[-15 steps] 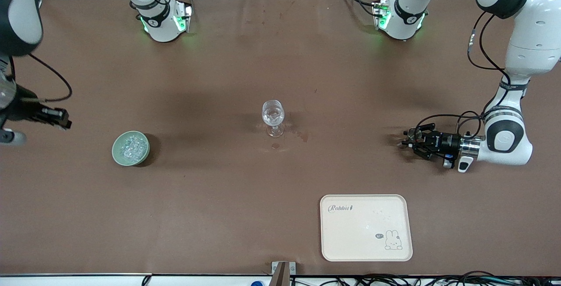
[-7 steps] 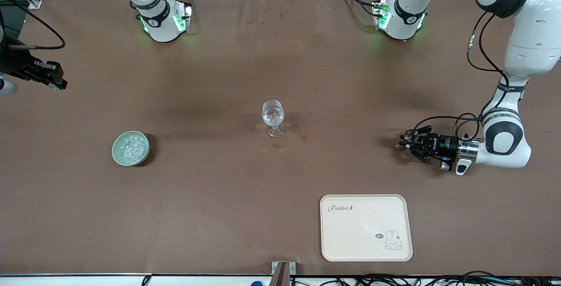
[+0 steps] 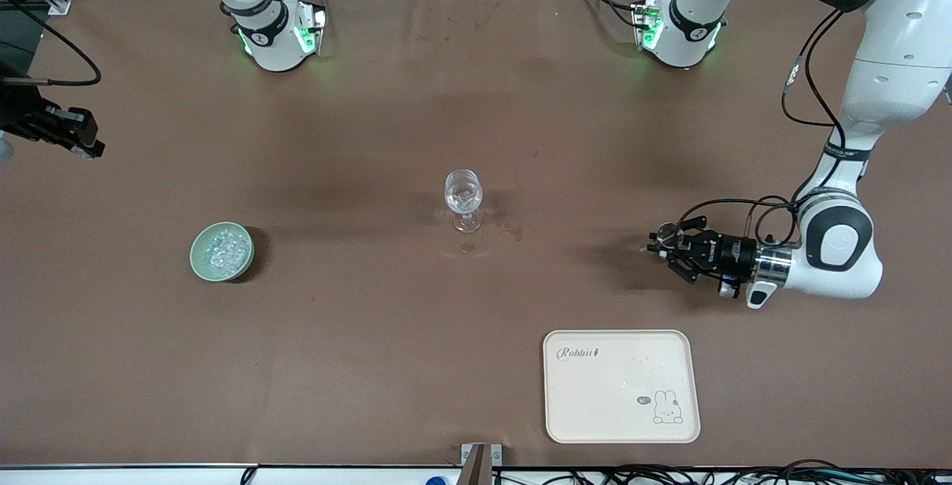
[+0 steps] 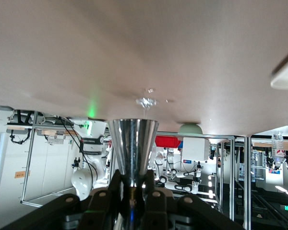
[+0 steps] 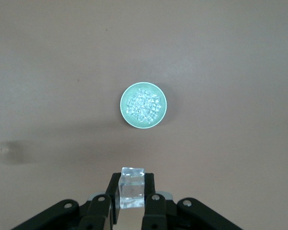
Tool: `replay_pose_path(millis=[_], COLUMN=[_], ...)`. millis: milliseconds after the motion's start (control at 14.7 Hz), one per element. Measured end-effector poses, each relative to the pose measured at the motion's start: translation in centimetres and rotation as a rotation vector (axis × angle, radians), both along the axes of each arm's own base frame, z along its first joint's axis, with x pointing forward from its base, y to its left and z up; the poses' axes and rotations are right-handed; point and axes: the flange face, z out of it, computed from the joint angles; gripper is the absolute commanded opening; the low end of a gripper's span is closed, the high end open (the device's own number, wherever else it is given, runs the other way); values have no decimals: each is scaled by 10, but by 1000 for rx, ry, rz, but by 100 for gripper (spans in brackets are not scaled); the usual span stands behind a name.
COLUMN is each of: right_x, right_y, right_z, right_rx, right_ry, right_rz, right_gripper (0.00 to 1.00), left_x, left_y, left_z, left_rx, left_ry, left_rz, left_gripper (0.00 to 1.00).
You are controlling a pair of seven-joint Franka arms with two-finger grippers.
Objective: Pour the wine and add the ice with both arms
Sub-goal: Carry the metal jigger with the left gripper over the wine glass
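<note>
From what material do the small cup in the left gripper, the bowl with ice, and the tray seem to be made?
The cup in the left gripper looks like polished metal: silvery and mirror-like. The bowl looks like glazed ceramic or smooth plastic, pale green with an even surface; I cannot tell which. The tray seems matte plastic or similar, cream-coloured with a printed rabbit and a soft, dull surface.

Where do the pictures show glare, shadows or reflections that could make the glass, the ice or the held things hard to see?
Front view: the stemmed glass is clear, with bright glints and a soft shadow beside it; the ice glistens in the green bowl.
Left wrist view: the metal cup in the left hand mirrors the room.
Right wrist view: the cube in the right hand is see-through.
</note>
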Motion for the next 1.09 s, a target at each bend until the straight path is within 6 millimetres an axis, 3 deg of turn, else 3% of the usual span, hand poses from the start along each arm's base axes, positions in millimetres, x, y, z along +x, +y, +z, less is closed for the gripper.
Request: replay_pose_path(millis=[273, 545, 886, 1091], right_x=[10, 12, 12, 12], right_y=[0, 0, 1, 1], right_z=[-5, -5, -5, -5], right_rx=[-2, -2, -2, -2], right_ry=[6, 5, 5, 5], right_rz=[0, 0, 1, 1], right_gripper=[4, 4, 4, 5], left_x=[12, 13, -8, -27], left_y=[-68, -139, -225, -255], left_z=[42, 69, 97, 100], left_rx=[40, 81, 164, 198], left_ry=[37, 45, 20, -7], left_rz=[48, 90, 92, 79], left_gripper=[1, 1, 1, 1])
